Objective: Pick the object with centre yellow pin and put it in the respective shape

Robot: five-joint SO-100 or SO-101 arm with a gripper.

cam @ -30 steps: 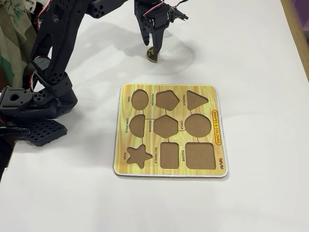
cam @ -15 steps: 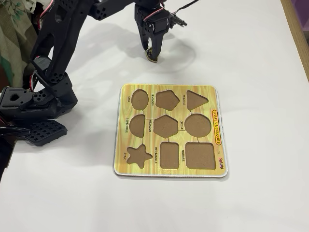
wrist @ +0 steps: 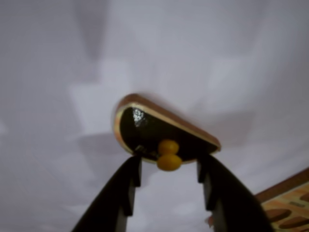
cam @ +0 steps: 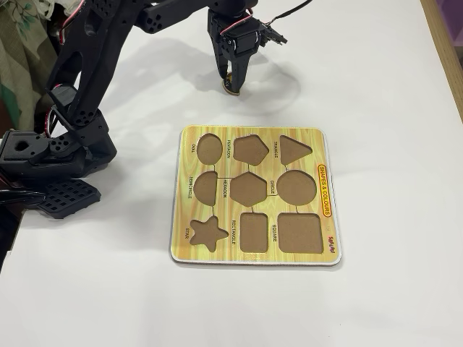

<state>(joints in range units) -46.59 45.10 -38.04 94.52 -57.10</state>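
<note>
My gripper stands open around the yellow pin, not closed on it. The piece, a semicircle I think, lies on the table well apart from the board, so the pin is free to grasp.

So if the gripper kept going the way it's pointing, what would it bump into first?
Most likely the yellow pin of the semicircle piece, which sits right between the open fingers of the gripper in the wrist view. Beyond the piece lies the white table. Depth is hard to judge here.
</note>
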